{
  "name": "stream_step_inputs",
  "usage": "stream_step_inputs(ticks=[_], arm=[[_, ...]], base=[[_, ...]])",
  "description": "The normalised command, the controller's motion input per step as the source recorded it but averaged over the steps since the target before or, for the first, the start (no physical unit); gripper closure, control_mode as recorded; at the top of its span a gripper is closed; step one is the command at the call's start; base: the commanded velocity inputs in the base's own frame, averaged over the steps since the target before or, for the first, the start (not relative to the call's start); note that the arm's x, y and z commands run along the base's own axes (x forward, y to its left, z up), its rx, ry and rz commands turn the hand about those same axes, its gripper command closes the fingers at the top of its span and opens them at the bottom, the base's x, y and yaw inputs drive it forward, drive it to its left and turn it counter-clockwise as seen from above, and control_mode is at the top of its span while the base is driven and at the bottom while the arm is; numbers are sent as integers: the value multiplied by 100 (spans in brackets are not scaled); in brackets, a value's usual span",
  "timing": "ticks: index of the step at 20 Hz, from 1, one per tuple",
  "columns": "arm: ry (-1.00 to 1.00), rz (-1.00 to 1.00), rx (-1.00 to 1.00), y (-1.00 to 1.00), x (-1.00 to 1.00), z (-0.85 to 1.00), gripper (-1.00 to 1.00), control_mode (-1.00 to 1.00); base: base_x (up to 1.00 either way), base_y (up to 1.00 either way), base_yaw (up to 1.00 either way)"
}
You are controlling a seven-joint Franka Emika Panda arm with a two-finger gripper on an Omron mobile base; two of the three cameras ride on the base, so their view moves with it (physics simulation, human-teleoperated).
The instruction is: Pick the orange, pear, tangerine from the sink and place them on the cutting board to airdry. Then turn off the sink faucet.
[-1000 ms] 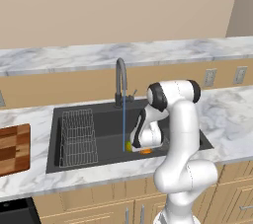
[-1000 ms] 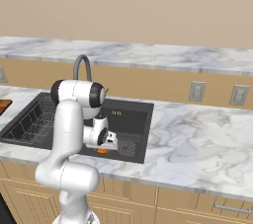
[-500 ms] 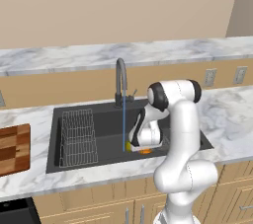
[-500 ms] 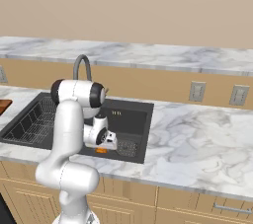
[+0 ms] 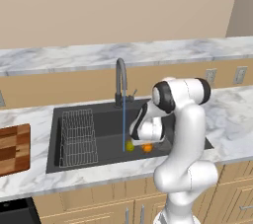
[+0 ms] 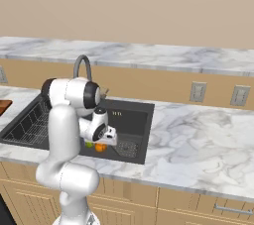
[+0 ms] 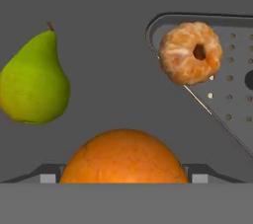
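Low in the dark sink (image 5: 94,114), my gripper (image 7: 123,176) is shut on the orange (image 7: 123,156), one fingertip (image 7: 48,176) against each side of it. The orange is just off the sink floor. A yellow-green pear (image 7: 33,80) lies to its left. The tangerine (image 7: 190,53), which looks peeled, sits on the corner of the drain grate (image 7: 227,85). From the base, the orange (image 5: 147,147) and pear (image 5: 129,145) lie just under my hand (image 5: 148,130). The faucet (image 5: 120,77) runs a thin stream (image 5: 123,124). The cutting board (image 5: 12,149) lies on the counter at far left.
A wire rack (image 5: 78,136) fills the sink's left part. The marble counter (image 6: 198,140) runs around the basin, with wall outlets (image 6: 197,91) on the backsplash. The faucet's gooseneck (image 6: 82,65) stands just behind my arm.
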Motion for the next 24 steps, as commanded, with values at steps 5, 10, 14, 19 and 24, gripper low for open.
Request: stream_step_inputs(ticks=[5, 10, 14, 19, 24], arm=[[0, 0, 1, -16, -12, 62, 100, -100], [0, 0, 2, -23, -1, 66, 100, -100], [0, 1, 3, -28, 0, 70, 100, -100], [3, 2, 5, -22, 0, 74, 100, -100], [4, 3, 6, -16, -1, 77, 100, -100]], base=[[0, 0, 0], [0, 0, 0], [0, 0, 0], [0, 0, 0], [0, 0, 0]])
